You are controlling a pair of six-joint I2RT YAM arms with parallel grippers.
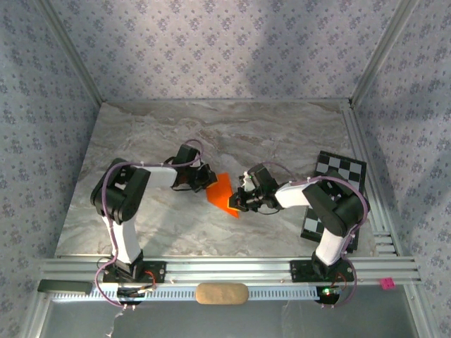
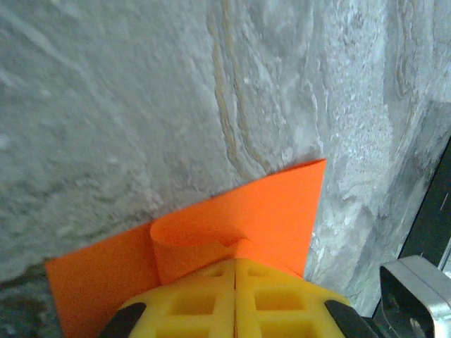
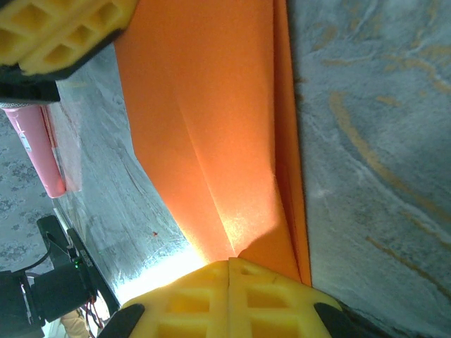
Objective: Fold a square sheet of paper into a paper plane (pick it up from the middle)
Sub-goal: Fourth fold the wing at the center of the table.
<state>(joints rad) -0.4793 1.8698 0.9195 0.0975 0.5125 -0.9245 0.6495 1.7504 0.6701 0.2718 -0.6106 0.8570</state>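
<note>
Folded orange sheet (image 1: 224,193) is pinched at the table's (image 1: 282,134) centre: left gripper (image 1: 209,177) clamped tight on its left edge, right gripper (image 1: 242,199) on its right edge. Far half of table is left free; checkerboard card (image 1: 335,193) lies at right edge. Curled flap is seen from left wrist; crease and pink stick (image 3: 35,148) from right wrist.

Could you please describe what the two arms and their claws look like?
The left arm and right arm both have white links, black joints and looped purple cables. The left claw and right claw each have yellow fingers moulded with a square grid pattern, on black mounts.
</note>
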